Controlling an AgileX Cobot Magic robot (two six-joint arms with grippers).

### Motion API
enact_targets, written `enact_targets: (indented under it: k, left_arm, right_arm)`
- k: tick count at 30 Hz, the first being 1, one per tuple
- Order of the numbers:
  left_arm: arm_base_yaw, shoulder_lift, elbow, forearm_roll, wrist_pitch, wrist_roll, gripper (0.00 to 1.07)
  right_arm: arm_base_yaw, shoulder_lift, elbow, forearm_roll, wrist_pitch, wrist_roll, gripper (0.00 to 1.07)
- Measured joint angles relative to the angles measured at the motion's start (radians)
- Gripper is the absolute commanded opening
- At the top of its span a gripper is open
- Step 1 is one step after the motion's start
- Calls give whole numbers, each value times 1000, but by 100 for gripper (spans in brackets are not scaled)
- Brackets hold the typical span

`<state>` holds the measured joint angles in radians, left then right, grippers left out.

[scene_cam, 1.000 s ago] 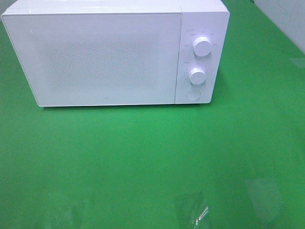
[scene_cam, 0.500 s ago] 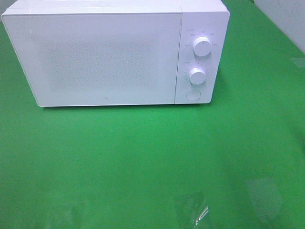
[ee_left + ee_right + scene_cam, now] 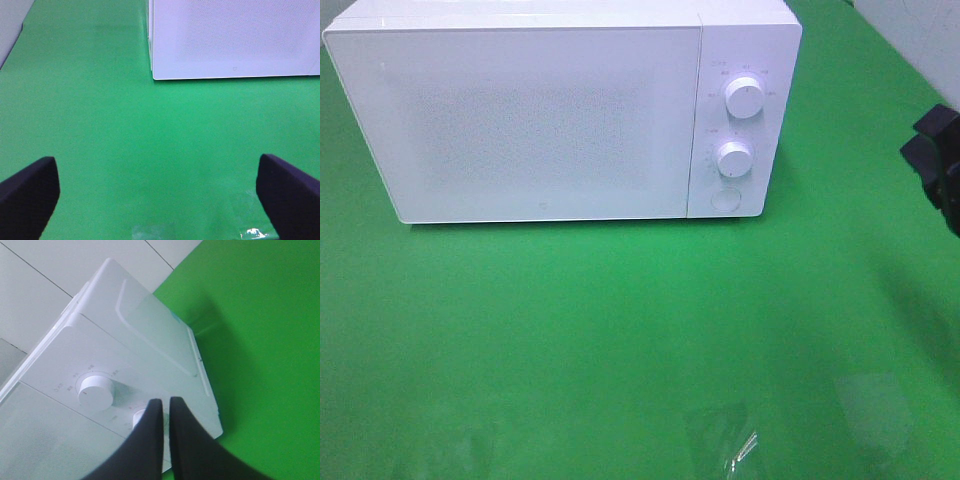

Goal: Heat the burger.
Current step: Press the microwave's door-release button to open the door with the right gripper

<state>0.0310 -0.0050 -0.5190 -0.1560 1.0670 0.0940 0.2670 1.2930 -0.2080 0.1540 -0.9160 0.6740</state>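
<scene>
Jaws of right gripper (image 3: 165,403) pressed together, empty, at three o'clock of the microwave (image 3: 540,120), likely to poke its door button (image 3: 725,200) (door shut). Left gripper (image 3: 160,180) gapes wide, empty; burger unseen.

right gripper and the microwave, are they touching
Apart. The exterior high view shows a strip of green table between the right gripper and the microwave.

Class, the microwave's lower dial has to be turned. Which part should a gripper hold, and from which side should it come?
Probably grip the lower dial by its round rim, one finger on each side, left and right, coming straight at the microwave front face. It is a short cylinder standing out from the flat panel, with the upper dial above and a round button below.
</scene>
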Motion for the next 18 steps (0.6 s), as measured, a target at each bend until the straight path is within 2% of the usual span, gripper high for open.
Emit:
enact_targets:
  k: [1, 2, 3, 4, 6, 7, 10, 13, 18]
  left_arm:
    - [0, 0, 0, 0, 0, 0, 101]
    - [0, 0, 0, 0, 0, 0, 101]
    - [0, 0, 0, 0, 0, 0, 101]
    - [0, 0, 0, 0, 0, 0, 101]
    - [0, 0, 0, 0, 0, 0, 101]
    - [0, 0, 0, 0, 0, 0, 101]
    - [0, 0, 0, 0, 0, 0, 101]
    - [0, 0, 0, 0, 0, 0, 101]
    - [0, 0, 0, 0, 0, 0, 101]
  right_arm:
    - [0, 0, 0, 0, 0, 0, 0]
    - [55, 45, -1, 58, -41, 35, 0]
    - [55, 45, -1, 58, -41, 35, 0]
    - [112, 94, -2, 109, -79, 86, 0]
    - [139, 119, -2, 134, -95, 123, 0]
    - [183, 161, -3, 174, -116, 212, 0]
    - [216, 199, -3, 193, -136, 298, 0]
    - [271, 291, -1, 210, -174, 544, 0]
    - [311, 373, -32, 217, -181, 696, 0]
